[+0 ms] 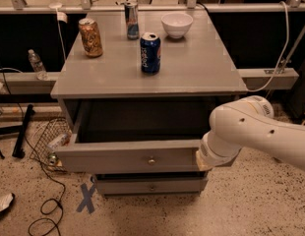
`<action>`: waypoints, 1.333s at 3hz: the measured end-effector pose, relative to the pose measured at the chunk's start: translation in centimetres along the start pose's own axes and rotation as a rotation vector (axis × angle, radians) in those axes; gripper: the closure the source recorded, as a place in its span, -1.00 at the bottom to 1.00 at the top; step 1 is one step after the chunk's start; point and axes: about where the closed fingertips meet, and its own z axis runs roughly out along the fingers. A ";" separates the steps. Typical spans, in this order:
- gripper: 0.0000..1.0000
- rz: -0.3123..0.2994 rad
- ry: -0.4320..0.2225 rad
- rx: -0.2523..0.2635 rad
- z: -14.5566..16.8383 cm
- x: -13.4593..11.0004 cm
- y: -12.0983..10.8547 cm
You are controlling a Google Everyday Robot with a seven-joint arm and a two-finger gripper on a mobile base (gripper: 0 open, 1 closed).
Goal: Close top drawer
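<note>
The top drawer is a wide grey drawer with a small round knob. It stands part open, and its deep, dark box shows empty under the cabinet top. My white arm reaches in from the right, and its wrist end is against the right end of the drawer front. The gripper is hidden behind that wrist end, at the drawer's right corner.
On the cabinet top stand a blue can, a golden can, a slim can and a white bowl. A lower drawer is shut. A wire basket, cables and a blue tape X are on the floor at left.
</note>
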 end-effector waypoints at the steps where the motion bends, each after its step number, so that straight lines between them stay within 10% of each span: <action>1: 1.00 0.000 0.000 0.000 0.0 0.0 0.0; 2: 1.00 -0.028 -0.078 -0.032 0.9 -5.4 0.2; 4: 1.00 -0.033 -0.093 -0.026 1.0 -6.5 0.0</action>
